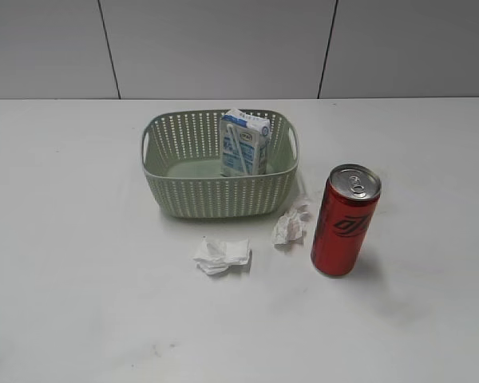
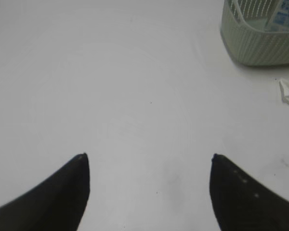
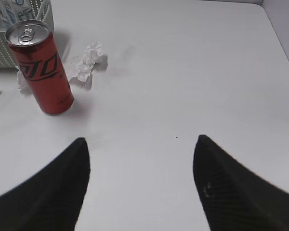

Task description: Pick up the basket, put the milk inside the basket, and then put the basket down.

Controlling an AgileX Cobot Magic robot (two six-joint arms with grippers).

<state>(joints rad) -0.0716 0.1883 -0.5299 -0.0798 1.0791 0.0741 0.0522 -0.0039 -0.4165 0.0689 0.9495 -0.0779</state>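
The sage-green basket (image 1: 215, 191) stands on the white table at the middle back. The white-and-blue milk carton (image 1: 244, 144) stands upright inside it, toward its right side. The basket also shows in the left wrist view (image 2: 255, 43) at the top right, with the milk (image 2: 284, 17) partly visible inside, and in the right wrist view (image 3: 19, 33) at the top left. My left gripper (image 2: 149, 156) is open and empty over bare table, well left of the basket. My right gripper (image 3: 140, 139) is open and empty, right of the can. Neither arm shows in the exterior view.
A tall red soda can (image 1: 345, 220) stands right of the basket; it also shows in the right wrist view (image 3: 40, 67). Two crumpled white papers (image 1: 221, 255) (image 1: 289, 226) lie in front of the basket. The table's right edge (image 3: 279, 43) shows in the right wrist view.
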